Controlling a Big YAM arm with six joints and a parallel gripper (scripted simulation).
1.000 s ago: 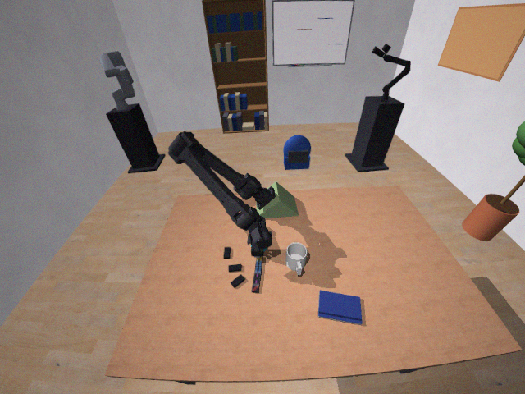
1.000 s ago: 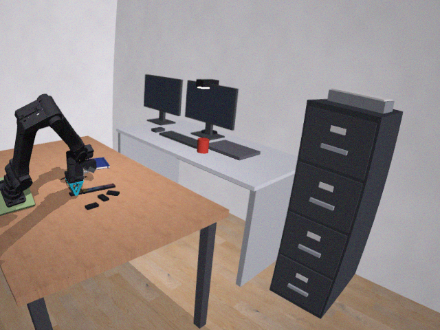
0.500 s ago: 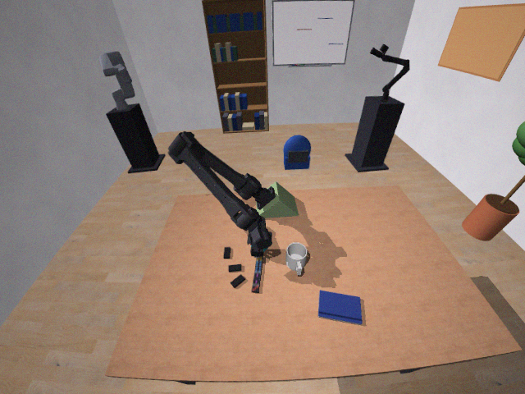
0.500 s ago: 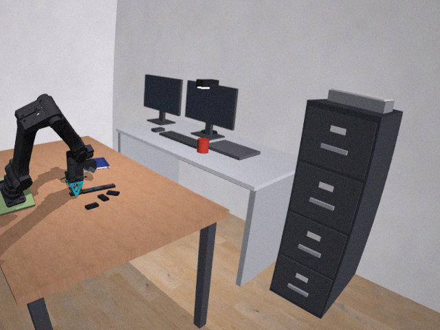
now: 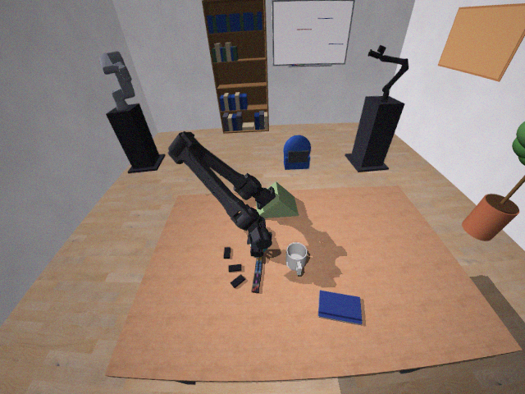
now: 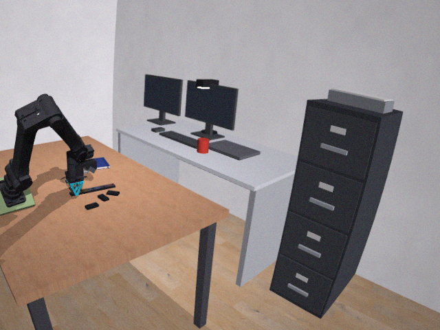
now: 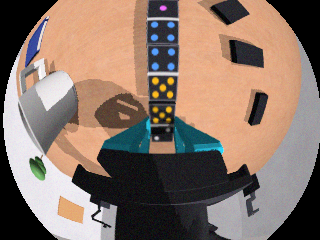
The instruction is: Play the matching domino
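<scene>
Wooden flooring surrounds the orange-brown wooden worktop in the top view. On it lies a straight line of black face-up dominoes. The black six-joint arm reaches down to the line's far end. Three black face-down dominoes lie apart from one another just left of the line. A white mug stands to the right of the line, and a flat blue book lies further right and nearer the front edge.

From the exterior view, the teal-tipped gripper points down at the end of the line nearest the arm's green base plate. Behind the worktop stands a white desk with two monitors.

Seen from the wrist view, the jaws are closed on a black domino with orange pips, face up. It sits in line with the row, against the orange-pipped end. Whether it touches the worktop cannot be told.
</scene>
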